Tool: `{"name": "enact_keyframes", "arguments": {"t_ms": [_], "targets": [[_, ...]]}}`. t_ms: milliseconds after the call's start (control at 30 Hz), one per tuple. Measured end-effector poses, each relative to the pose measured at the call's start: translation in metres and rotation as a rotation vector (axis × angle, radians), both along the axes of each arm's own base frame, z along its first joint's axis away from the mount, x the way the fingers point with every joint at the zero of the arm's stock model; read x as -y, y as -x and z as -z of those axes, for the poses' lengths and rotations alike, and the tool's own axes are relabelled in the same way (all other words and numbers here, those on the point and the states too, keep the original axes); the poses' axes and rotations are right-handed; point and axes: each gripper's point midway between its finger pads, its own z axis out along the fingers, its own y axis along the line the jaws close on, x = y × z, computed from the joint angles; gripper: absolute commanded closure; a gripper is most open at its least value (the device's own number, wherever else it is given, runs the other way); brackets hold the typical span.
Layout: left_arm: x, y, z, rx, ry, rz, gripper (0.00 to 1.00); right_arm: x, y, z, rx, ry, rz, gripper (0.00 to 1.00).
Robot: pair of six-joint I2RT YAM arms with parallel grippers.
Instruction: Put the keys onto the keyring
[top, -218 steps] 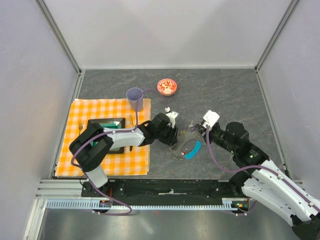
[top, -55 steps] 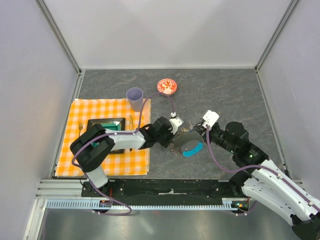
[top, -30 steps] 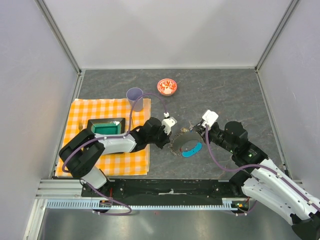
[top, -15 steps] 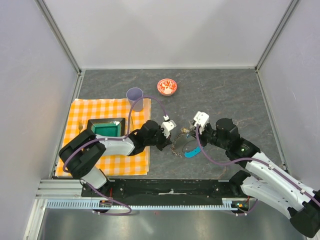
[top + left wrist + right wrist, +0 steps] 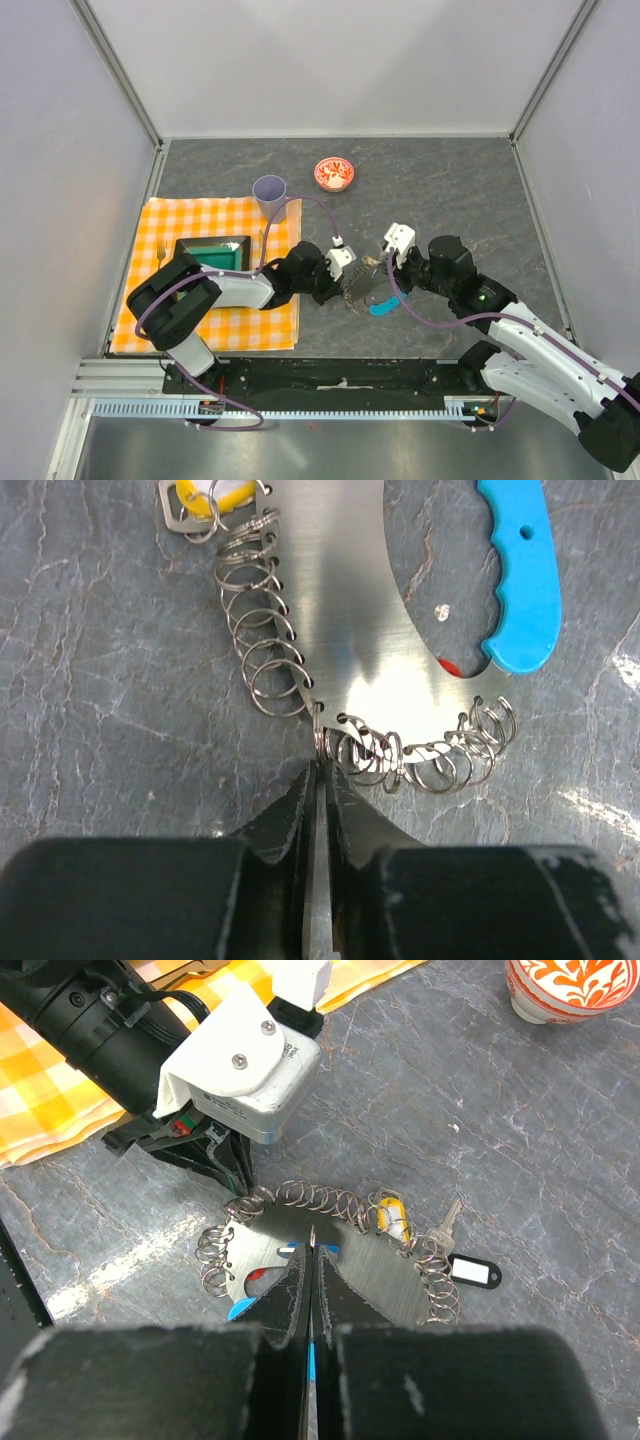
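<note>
Squarely between left pincer [image 5: 320, 772] and right pincer [image 5: 311, 1247], the keyring [image 5: 350, 650].

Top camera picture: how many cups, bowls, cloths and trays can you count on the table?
Purple cup: 1
Red-and-white bowl: 1
Orange checked cloth: 1
Green tray: 1
Total: 4

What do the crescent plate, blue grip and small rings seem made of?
The crescent plate: probably brushed steel, grey with fine grain and glare. The blue grip: likely matt moulded plastic, evenly coloured. The small rings: shiny metal wire, seemingly.
</note>
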Motion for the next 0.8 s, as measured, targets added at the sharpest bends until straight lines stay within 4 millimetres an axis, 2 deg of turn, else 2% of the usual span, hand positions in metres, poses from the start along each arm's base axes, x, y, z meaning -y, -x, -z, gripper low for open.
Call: {"name": "enact_keyframes", "arguments": {"t_ms": [400,600,800], "targets": [[0.0052,-0.0013,0.0021,-0.019,-0.011,0.015,0.78,0.0003,0.0001,0.0004,-0.001,0.001,0.001,1.0],[0.0061,-0.0021,0.0025,-0.018,-0.011,0.015,0.84,0.0003,0.0001,0.0004,-0.001,0.001,0.001,1.0],[0.0064,-0.0024,0.0025,-0.018,-0.011,0.015,0.95,0.0003,0.0001,0.0004,-0.001,0.001,0.001,1.0]]}}
